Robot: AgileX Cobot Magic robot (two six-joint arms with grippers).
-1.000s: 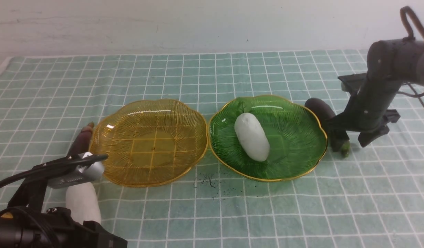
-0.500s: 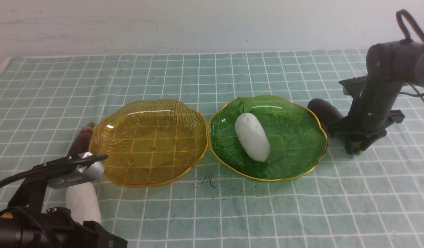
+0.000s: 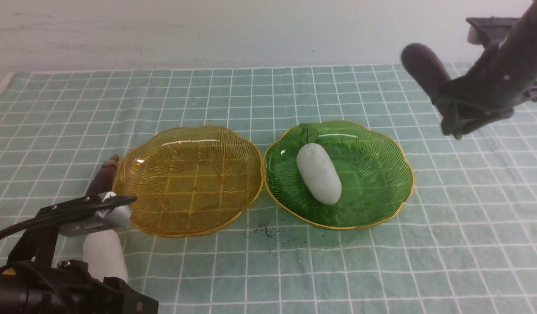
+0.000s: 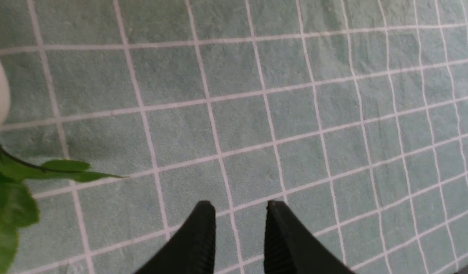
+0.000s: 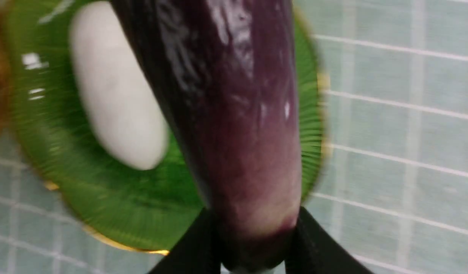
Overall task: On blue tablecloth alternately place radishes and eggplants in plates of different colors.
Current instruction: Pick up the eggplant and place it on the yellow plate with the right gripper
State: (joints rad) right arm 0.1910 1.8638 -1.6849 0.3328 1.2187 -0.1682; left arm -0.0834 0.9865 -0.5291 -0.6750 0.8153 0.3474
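What the right claw [image 3: 455, 117] holds: a dark purple eggplant [image 3: 423, 69], pinched tight close to its stem end.
Where the eggplant is: up in the air, over the cloth [image 3: 294, 96], near the far right side of the green plate [image 3: 377, 174].
How it sits: most of its long body pokes out past the claw, with nothing under it.
How it may feel: the skin is shiny and smooth, so I think it is slippery. It looks firm, not floppy, and not heavy.
What could go wrong: held by one end, the long part may tip or slide out if the arm moves fast.
Best spot to hold: I think the middle is safer. The end grip can work if the move is slow.
Green plate: one white radish [image 3: 319, 173] lies in it.
Yellow plate [image 3: 189, 183]: nothing in it, just beside the green one.
Other eggplant [image 3: 103, 179]: on the cloth, right by the yellow plate.
Other radish [image 3: 104, 255]: on the cloth by the left arm, partly hidden. Its skin looks rough, so it may grip well. Take the fat middle, not the leaves [image 4: 13, 182].
Left claw [image 4: 239, 207]: a narrow gap, nothing in it, low over bare cloth.
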